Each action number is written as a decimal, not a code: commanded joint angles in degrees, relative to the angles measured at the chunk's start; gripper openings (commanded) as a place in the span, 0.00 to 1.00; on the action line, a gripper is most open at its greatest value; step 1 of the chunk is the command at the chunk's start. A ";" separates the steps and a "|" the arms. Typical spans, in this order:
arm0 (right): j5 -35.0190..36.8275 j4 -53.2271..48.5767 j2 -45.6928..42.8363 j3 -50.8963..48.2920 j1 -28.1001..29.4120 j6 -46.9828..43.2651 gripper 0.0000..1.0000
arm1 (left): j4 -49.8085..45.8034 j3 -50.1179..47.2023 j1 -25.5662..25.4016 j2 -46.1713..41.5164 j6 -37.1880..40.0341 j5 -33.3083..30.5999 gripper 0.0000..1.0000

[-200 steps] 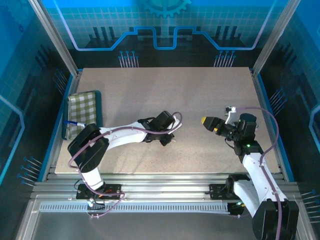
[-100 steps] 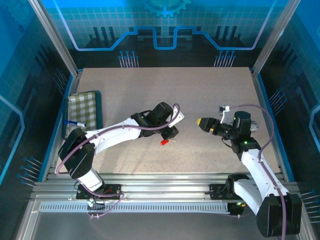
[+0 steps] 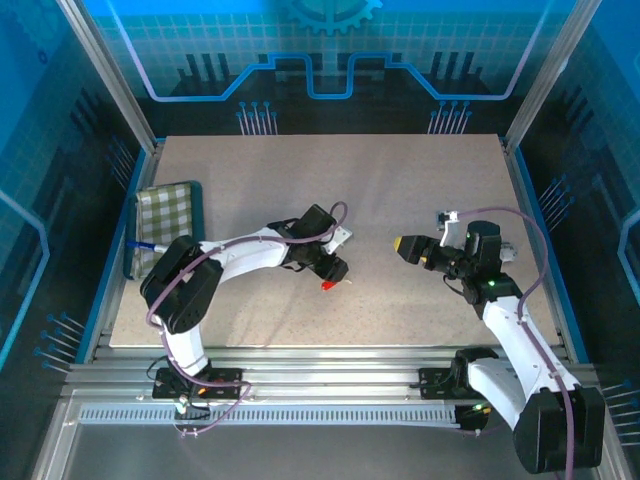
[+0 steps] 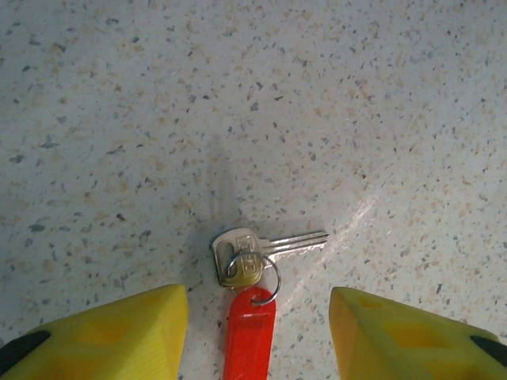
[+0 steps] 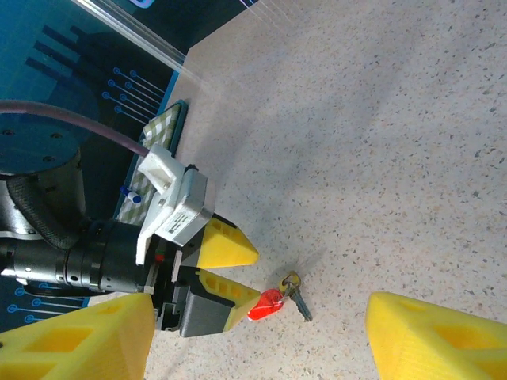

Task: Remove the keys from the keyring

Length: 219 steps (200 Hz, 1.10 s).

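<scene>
**Key lies on its ring, flat on the table between the left claw's spread fingers**

Your small silver metal key [image 4: 269, 247] is threaded on the thin steel split ring [image 4: 268, 283], which also carries a flat red plastic tag [image 4: 249, 336]. The whole bunch lies flat on the speckled beige tabletop [image 4: 253, 95], a little left of the table's middle, with the blade pointing away from the tag. I can make out one key; whether a second hides under its head I cannot tell.

Your left gripper [image 4: 257, 299] sits low over the bunch with its yellow fingers [image 4: 111, 332] spread to either side of the tag. There is a gap on both sides, so it grips nothing. My reading is that it is placed this way to straddle the tag, ready to pin it and steady the ring.

Your right gripper [image 5: 261, 340] hangs well apart on the right, aimed at the bunch, its jaws wide and with nothing between them. From there it looks across at the key, which suggests it is lined up to take the key end while the other arm anchors the tag.

At the table's left edge stands a teal-edged tray [image 3: 198, 215] lined with a green-and-white checked cloth [image 3: 165, 220]. A small blue-and-white item [image 3: 150, 246] lies at its near end; it is too small to identify. The tray is probably where freed keys belong.
</scene>
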 commanded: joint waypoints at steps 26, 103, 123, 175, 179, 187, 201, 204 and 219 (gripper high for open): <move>0.88 -1.08 -0.23 1.14 0.47 -1.02 0.71 | -0.88 0.75 -1.47 2.03 0.03 -0.13 0.46; 1.04 -1.02 -0.94 0.08 0.19 -0.67 0.71 | -1.36 1.70 -6.07 4.27 4.02 -10.24 0.46; 1.03 -1.35 -1.55 0.00 -0.03 -0.75 0.72 | -1.21 1.54 -6.15 4.69 4.12 -11.34 0.43; 0.85 -1.73 -2.42 -0.09 -0.30 -0.53 0.72 | 0.30 0.38 -6.26 4.72 4.62 -13.28 0.30; 0.92 -1.74 -2.44 -0.09 -0.30 -0.58 0.72 | 0.29 0.45 -6.23 4.79 4.69 -13.31 0.28; 0.94 -1.83 -2.61 -0.11 -0.39 -0.58 0.72 | 0.28 0.47 -6.26 4.80 4.85 -13.23 0.25; 0.94 -1.83 -2.75 -0.18 -0.41 -0.58 0.72 | 0.03 0.47 -6.22 4.72 4.94 -13.13 0.22; 0.93 -1.83 -2.79 -0.23 -0.39 -0.57 0.72 | 0.10 0.47 -6.22 4.71 4.98 -13.04 0.21; 0.96 -1.66 -2.82 -0.42 -0.47 -0.50 0.72 | -0.22 0.47 -6.24 4.25 4.94 -12.79 0.16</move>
